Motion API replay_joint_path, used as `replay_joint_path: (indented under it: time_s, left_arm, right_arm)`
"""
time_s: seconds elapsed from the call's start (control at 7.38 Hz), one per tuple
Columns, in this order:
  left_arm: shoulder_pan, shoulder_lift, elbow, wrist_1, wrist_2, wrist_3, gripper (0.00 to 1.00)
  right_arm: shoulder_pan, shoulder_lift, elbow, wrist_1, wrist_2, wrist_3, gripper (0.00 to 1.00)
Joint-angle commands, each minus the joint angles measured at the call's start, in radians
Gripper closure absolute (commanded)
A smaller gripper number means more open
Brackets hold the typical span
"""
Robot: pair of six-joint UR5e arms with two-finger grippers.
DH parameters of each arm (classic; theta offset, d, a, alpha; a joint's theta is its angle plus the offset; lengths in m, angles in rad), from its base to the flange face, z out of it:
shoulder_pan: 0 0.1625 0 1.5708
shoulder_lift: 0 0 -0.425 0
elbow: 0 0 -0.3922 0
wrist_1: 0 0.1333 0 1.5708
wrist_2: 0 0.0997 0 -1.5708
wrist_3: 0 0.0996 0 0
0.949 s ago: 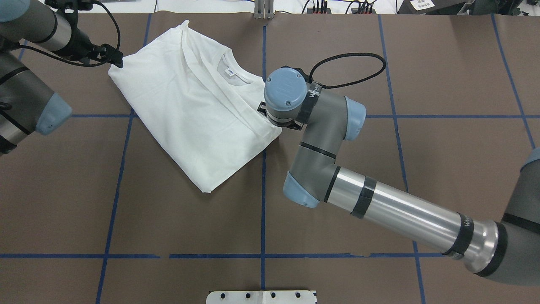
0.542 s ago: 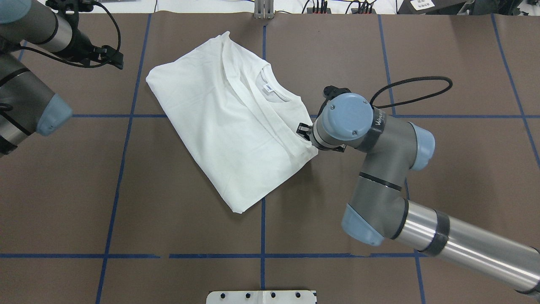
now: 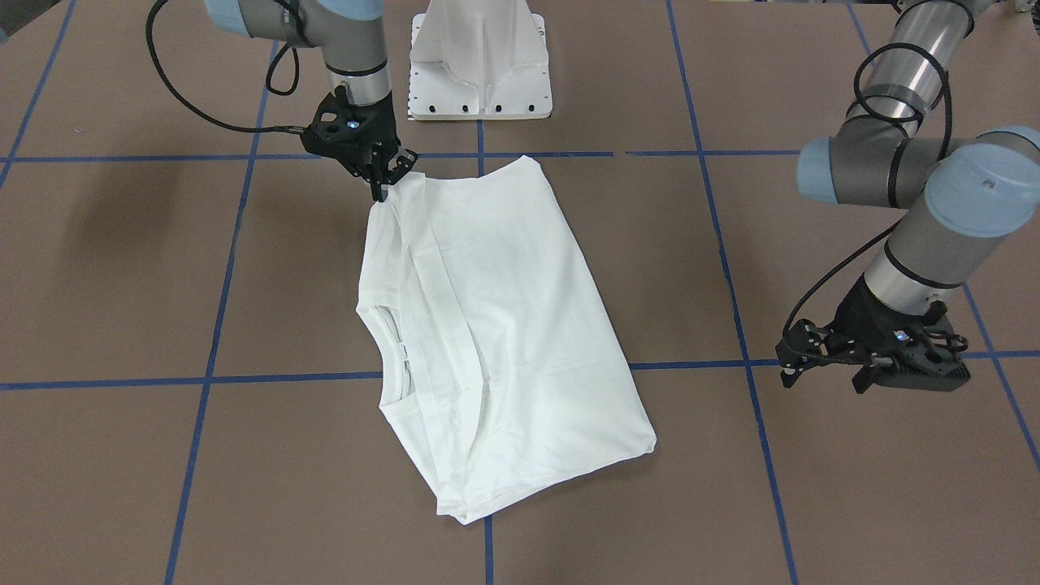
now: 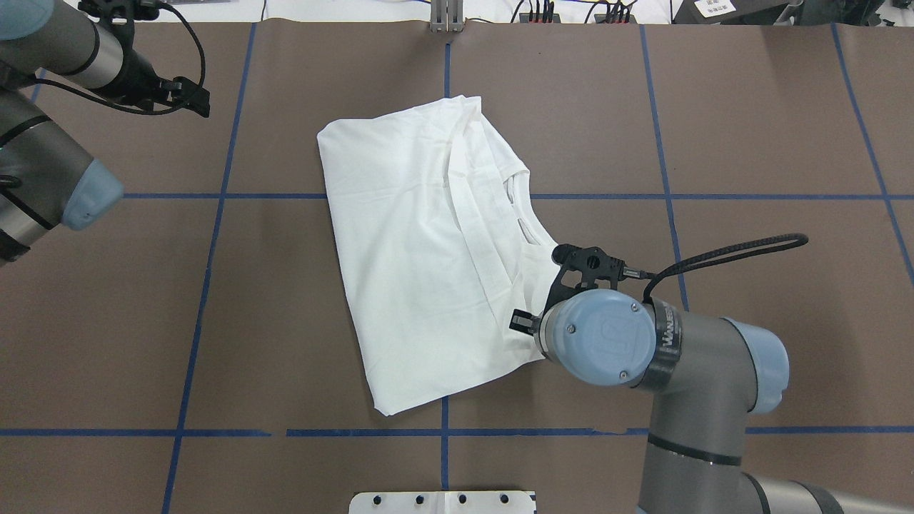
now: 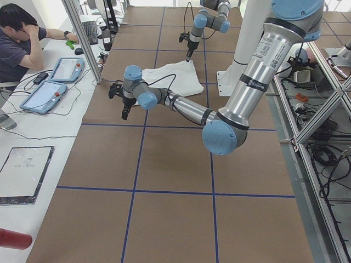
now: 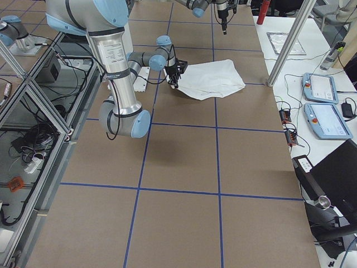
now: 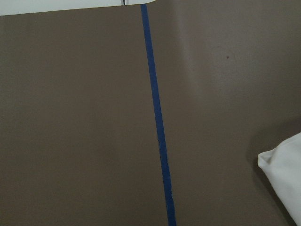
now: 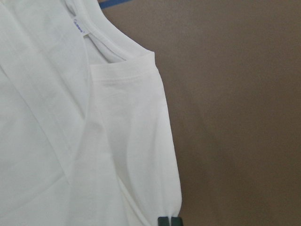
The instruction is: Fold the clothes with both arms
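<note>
The white T-shirt (image 4: 407,250) lies folded on the brown table, collar and neck label (image 8: 79,26) up; small blue print shows on the label. My right gripper (image 3: 382,188) is shut on the shirt's near corner by the shoulder. Its fingertips (image 8: 169,221) pinch the fabric edge in the right wrist view. In the overhead view its wrist (image 4: 603,335) covers the fingers. My left gripper (image 3: 822,380) hangs open and empty over bare table, well clear of the shirt (image 3: 504,325). It also shows at the far left in the overhead view (image 4: 202,101). The left wrist view catches only a shirt corner (image 7: 284,179).
The white pedestal base (image 3: 479,65) stands at the robot's edge of the table. Blue tape lines (image 4: 446,428) grid the brown surface. An operator (image 5: 22,38) sits at a side desk with tablets beyond the table's far edge.
My right gripper has dragged the shirt to the right and toward the robot, turning it. The shirt has slid away from my left gripper, which has stayed in place.
</note>
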Motion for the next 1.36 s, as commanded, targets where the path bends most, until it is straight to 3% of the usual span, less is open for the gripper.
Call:
replay_joint_path:
  time_s: [0.0, 0.14, 0.27, 0.41, 0.81, 1.22]
  left_arm:
    - [0.000, 0.001, 0.000, -0.001, 0.000, 0.000, 0.00]
    - [0.000, 0.001, -0.002, 0.000, 0.000, -0.001, 0.00]
    - [0.000, 0.001, -0.002, 0.000, -0.002, -0.001, 0.00]
    - [0.000, 0.002, -0.003, 0.000, -0.002, -0.001, 0.00]
    - [0.000, 0.002, -0.007, 0.000, -0.002, -0.001, 0.00]
    - [0.002, 0.001, -0.007, 0.000, -0.015, -0.001, 0.00]
  right_arm:
    - [-0.098, 0.002, 0.021, -0.032, -0.070, 0.054, 1.00]
    - [-0.123, 0.002, 0.019, -0.032, -0.092, 0.062, 1.00]
    - [-0.126, -0.003, 0.019, -0.032, -0.090, 0.057, 0.16]
    - [-0.123, -0.004, 0.018, -0.034, -0.087, 0.043, 0.00]
    - [-0.004, 0.026, 0.046, -0.058, 0.000, -0.107, 0.00]
    - [0.090, 0.198, -0.129, -0.110, 0.014, -0.307, 0.00]
